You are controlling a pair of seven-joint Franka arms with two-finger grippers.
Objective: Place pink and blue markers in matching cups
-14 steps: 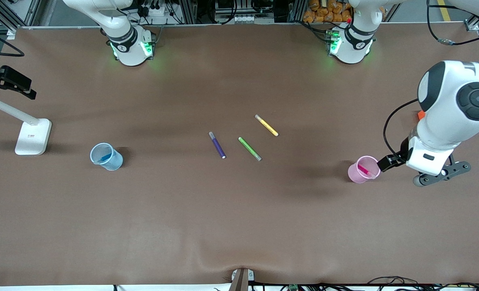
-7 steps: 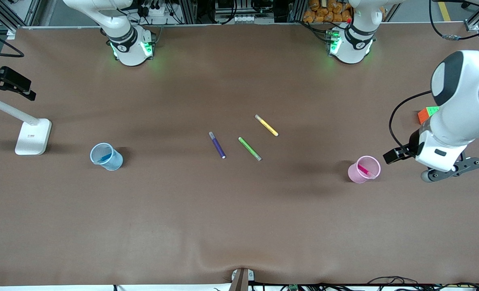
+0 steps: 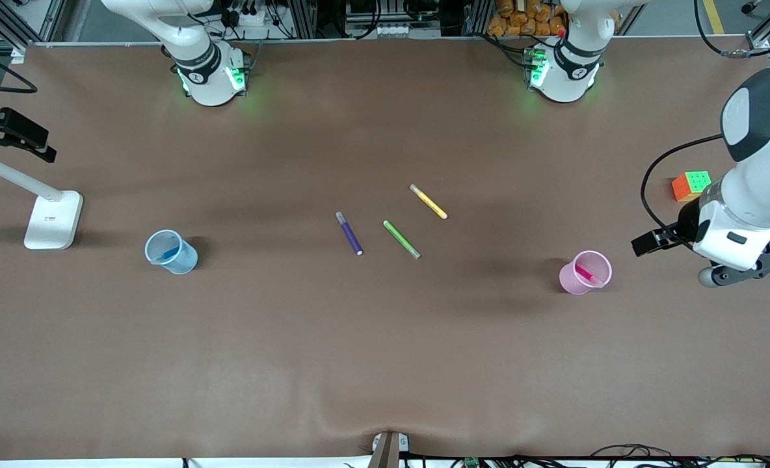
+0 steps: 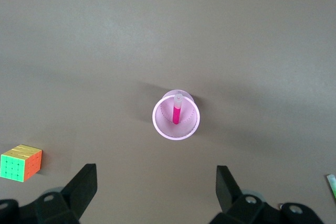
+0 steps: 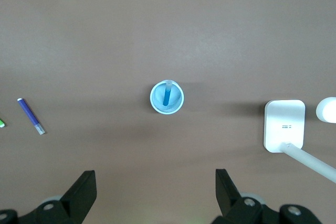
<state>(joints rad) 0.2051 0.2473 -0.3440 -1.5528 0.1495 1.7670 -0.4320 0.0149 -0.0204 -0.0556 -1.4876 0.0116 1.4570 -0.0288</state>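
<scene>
I am reading both markers as already seated: the magenta-pink felt marker (image 4: 176, 113) is leaning inside the pale pink translucent plastic cup (image 3: 584, 272) toward the left arm's end of the table, and the sky-blue felt marker (image 5: 166, 96) is standing in the pale blue translucent cup (image 3: 171, 251) toward the right arm's end. The left gripper (image 4: 156, 187) is hanging high, its jaws spread wide and holding nothing, with the pink cup showing between them. The right gripper (image 5: 155, 191) is likewise wide apart and empty, up over the table with the blue cup in its wrist view. To finish cleanly, I judge I should be lifting clear without dipping toward either rim, since a nudge could tip a light cup. The dark purple pen (image 3: 349, 233), green pen (image 3: 401, 239) and yellow pen (image 3: 428, 201) are lying mid-table; I am leaving them, and the colourful puzzle cube (image 3: 690, 185), alone.
</scene>
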